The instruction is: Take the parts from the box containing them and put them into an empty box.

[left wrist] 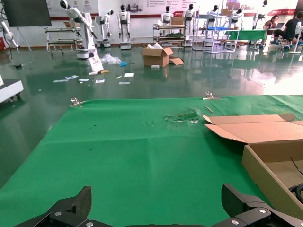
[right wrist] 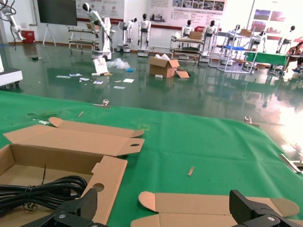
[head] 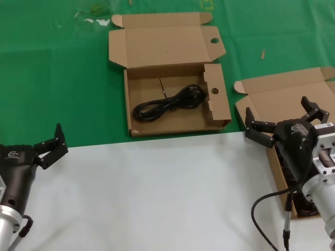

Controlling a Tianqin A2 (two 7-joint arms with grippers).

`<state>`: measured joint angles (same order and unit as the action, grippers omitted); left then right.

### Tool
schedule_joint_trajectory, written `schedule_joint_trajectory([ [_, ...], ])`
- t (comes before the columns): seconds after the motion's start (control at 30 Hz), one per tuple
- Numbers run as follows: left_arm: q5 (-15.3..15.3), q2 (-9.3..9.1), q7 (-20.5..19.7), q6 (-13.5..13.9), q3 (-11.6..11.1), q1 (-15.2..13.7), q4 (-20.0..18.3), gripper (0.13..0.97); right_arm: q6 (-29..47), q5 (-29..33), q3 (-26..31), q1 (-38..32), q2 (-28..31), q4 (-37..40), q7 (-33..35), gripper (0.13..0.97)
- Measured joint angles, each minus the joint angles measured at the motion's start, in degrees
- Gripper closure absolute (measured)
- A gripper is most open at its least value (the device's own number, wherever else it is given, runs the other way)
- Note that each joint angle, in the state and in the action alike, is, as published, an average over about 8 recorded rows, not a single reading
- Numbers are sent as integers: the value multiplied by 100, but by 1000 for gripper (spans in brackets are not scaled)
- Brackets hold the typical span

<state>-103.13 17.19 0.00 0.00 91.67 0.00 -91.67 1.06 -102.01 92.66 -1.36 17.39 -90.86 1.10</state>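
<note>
One coiled black power cable (head: 167, 104) lies in the open box with round holes (head: 220, 112), at the middle back on the green cloth. The plain-lidded box (head: 277, 94) stands at the right; dark cables (head: 302, 205) show in it, mostly hidden under my right arm. My right gripper (head: 277, 111) hangs open and empty over this box, near its lid. Its wrist view shows the gripper (right wrist: 163, 203), the plain lid (right wrist: 213, 205), the holed box (right wrist: 106, 175) and its cable (right wrist: 38, 191). My left gripper (head: 62, 138) is open and empty at the left, apart from both boxes.
The near half of the table is white (head: 157, 193); the far half is green cloth (head: 52, 78). White scraps (head: 97, 21) and a small stick (head: 263, 54) lie at the back. My right arm's own cable (head: 261, 204) loops over the white surface.
</note>
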Motion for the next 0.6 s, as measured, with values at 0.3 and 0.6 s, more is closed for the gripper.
schedule_joint_trajectory([
  [0.3, 0, 0, 0, 0, 0, 0, 0, 132, 0, 0, 0, 0, 0, 0, 0, 129],
  [0.6, 0, 0, 0, 0, 0, 0, 0, 132, 0, 0, 0, 0, 0, 0, 0, 129],
])
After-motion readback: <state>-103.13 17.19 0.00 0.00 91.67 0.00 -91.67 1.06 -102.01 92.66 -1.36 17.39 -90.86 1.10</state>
